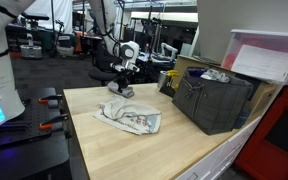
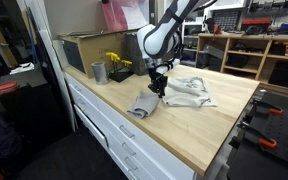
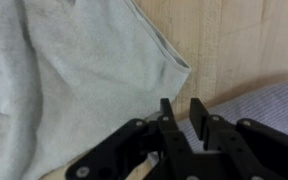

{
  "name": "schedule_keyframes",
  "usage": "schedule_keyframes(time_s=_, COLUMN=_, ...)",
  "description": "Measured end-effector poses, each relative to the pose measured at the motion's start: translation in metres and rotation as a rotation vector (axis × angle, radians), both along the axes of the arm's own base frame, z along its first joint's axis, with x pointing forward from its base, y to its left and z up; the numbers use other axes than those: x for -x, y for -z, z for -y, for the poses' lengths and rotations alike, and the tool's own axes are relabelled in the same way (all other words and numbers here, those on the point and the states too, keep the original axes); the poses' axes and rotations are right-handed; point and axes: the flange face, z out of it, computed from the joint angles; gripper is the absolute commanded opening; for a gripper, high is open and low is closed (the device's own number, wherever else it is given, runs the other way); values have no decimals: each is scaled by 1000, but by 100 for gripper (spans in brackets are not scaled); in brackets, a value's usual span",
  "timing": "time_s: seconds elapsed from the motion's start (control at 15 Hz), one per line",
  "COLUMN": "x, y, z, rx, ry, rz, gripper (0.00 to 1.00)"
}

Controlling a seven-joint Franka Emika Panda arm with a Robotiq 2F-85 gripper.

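The hand [image 2: 157, 89] hangs low over the tabletop [image 2: 219, 130], its fingers [image 3: 167, 115] a narrow gap apart with nothing between them. In an exterior view the grey cloth [image 2: 144, 104] lies folded just under it, slightly nearer and left. The pale cloth [image 2: 189, 92] sprawls just beside it, to the right.

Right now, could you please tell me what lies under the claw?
Under the claw lies a small darker grey cloth, beside the light grey printed cloth on the pale wooden tabletop. Whatever the cloths cover is hidden.
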Motion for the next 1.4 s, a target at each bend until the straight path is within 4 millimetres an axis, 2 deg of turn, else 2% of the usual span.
schedule_keyframes(time_s=0.2, x=-12, y=-12, z=20, rx=-73, ry=19, rz=17, gripper=81)
schedule_keyframes(time_s=0.4, x=-18, y=-16, z=69, rx=-129, ry=73, rz=24, gripper=99)
schedule_keyframes(time_s=0.67, x=-17, y=-14, z=144, rx=-159, ry=151, rz=31, gripper=100)
schedule_keyframes(time_s=0.93, x=-5, y=-7, z=206, rx=-179, ry=281, rz=26, gripper=100)
schedule_keyframes(time_s=1.13, x=11, y=6, z=238, rx=-192, ry=371, rz=9, gripper=100)
schedule_keyframes(time_s=1.4, x=32, y=29, z=261, rx=-189, ry=483, rz=-24, gripper=100)
